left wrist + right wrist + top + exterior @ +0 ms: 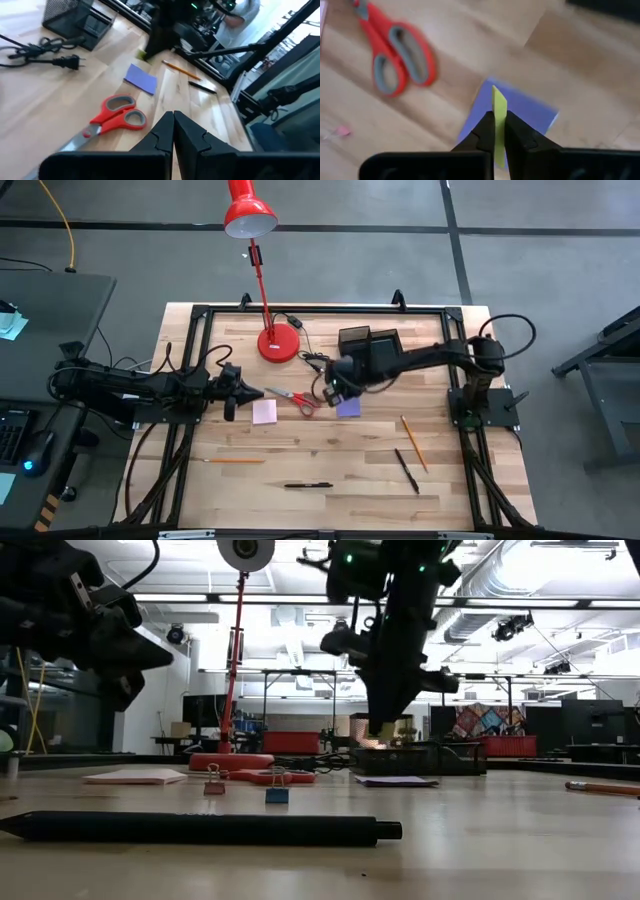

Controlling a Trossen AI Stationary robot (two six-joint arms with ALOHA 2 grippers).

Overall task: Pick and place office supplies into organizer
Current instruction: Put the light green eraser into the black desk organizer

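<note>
The right gripper (495, 131) is clamped on a thin yellow-green piece (499, 111) that stands upright between its fingers, a grip only the right wrist view shows plainly; the high view hides the piece under the arm. That gripper hangs above the purple sticky-note pad (348, 408), just in front of the black organizer (368, 344), which the low view shows resting on the table beyond the pad. The left gripper (173, 131) is pressed shut on nothing and hovers near the pink sticky-note pad (264, 412). The red-handled scissors (296, 397) lie between the two pads. From above: two pads, one pair of scissors, two orange pencils (414, 442), two black pens (307, 485). Only the low view plainly reveals two small binder clips (276, 784).
</note>
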